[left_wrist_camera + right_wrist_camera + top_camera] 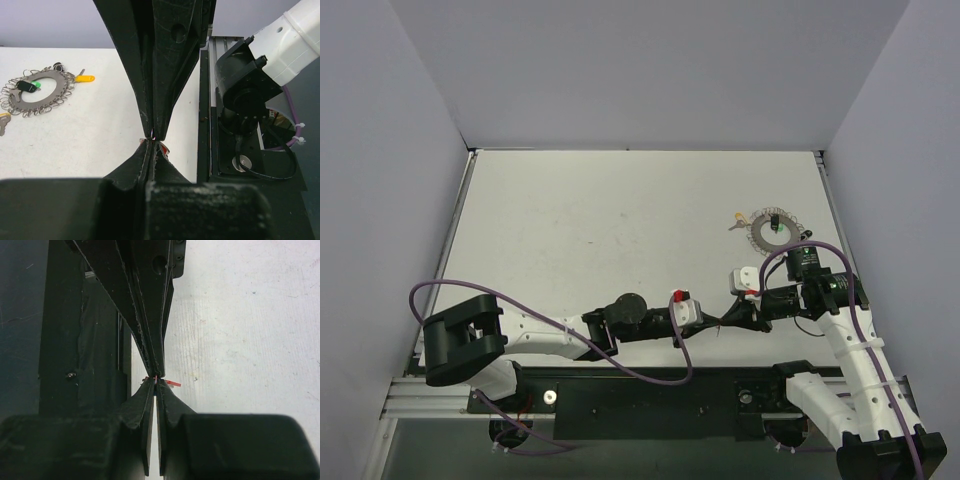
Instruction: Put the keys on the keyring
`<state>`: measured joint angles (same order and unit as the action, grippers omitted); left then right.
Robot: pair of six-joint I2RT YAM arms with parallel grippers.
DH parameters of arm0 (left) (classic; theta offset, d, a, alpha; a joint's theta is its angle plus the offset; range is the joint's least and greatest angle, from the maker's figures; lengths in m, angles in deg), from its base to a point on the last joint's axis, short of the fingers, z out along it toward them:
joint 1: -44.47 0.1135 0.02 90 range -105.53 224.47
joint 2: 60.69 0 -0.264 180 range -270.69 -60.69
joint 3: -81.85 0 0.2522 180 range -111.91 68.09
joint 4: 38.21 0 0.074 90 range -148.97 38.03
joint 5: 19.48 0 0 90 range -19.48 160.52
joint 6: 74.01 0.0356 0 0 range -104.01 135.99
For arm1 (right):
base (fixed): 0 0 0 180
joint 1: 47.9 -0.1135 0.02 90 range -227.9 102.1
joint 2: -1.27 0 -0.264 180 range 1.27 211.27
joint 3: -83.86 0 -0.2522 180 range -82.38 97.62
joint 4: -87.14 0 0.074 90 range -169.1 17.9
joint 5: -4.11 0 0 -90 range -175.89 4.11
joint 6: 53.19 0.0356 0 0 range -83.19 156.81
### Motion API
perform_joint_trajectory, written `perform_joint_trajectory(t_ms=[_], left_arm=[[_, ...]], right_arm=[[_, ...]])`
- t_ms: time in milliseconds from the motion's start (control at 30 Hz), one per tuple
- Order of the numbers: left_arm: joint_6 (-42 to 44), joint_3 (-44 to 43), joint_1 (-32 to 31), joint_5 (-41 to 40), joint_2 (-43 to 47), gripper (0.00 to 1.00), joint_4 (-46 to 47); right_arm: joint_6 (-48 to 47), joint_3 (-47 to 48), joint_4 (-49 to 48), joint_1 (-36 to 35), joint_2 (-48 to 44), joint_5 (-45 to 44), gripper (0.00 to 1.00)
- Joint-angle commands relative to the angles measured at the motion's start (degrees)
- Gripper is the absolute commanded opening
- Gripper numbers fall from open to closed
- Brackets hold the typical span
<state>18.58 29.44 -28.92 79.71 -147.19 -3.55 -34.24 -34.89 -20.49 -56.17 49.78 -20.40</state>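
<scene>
My two grippers meet tip to tip near the table's front edge, left gripper (713, 323) and right gripper (730, 319). Both are shut on a tiny red key (164, 149) pinched between their tips; only a red sliver shows in the right wrist view (172, 384). In the left wrist view my left gripper (151, 142) faces the right one's fingers (165, 60). The right gripper (156, 382) faces the left one's fingers (150, 305). The silvery coiled keyring (758, 240) lies flat behind the right arm, with a green key (776, 224) inside it and a yellow key (741, 216) beside it.
The keyring (59, 82), green key (31, 86) and yellow key (86, 78) also show in the left wrist view, with another pale key (3, 122) at the left edge. A black rail (660, 400) runs along the near edge. Grey walls enclose the table.
</scene>
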Motion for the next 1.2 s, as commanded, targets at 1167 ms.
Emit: perform_joint_trajectory(t_ms=[1167], left_arm=[[-6.8, -0.5, 0.7, -2.9, 2.6, 0.0, 2.4]], right_arm=[[-0.9, -0.5, 2.3, 2.2, -0.3, 3.9, 0.0]])
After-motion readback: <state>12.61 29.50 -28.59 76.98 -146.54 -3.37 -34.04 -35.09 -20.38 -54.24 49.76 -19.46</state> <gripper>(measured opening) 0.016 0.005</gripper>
